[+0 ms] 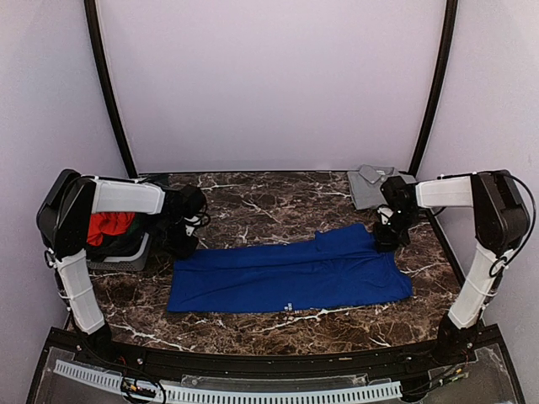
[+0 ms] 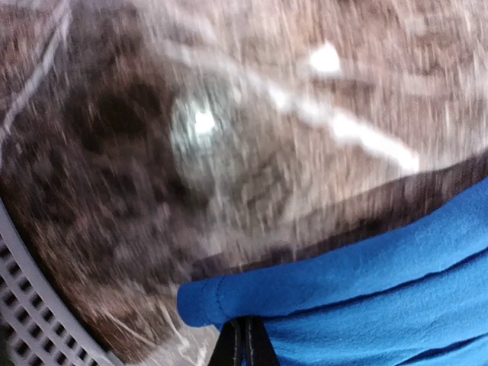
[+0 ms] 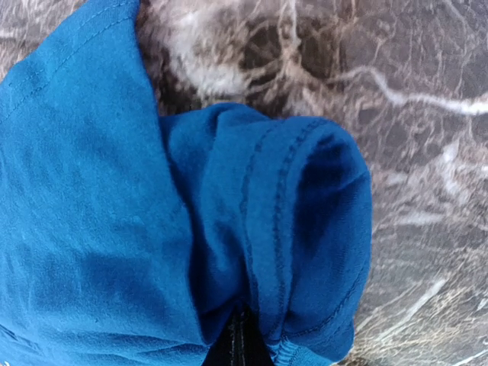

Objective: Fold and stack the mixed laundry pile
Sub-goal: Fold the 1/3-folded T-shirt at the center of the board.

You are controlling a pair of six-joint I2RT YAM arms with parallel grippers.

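A royal-blue T-shirt (image 1: 290, 273) lies in a long band across the middle of the marble table. My left gripper (image 1: 184, 247) is at the shirt's far left corner. In the left wrist view its jaws (image 2: 245, 345) are shut on the blue hem (image 2: 229, 293), and that view is blurred. My right gripper (image 1: 385, 241) is at the shirt's far right corner. In the right wrist view it (image 3: 240, 345) is shut on a bunched fold of blue cloth (image 3: 305, 221). A red-orange garment (image 1: 109, 225) and dark cloth lie in the basket at the left.
A small grey basket (image 1: 126, 257) stands at the left edge behind my left arm, and its grid wall (image 2: 30, 305) shows in the left wrist view. A grey folded piece (image 1: 370, 187) lies at the back right corner. Bare marble (image 1: 269, 202) lies behind the shirt.
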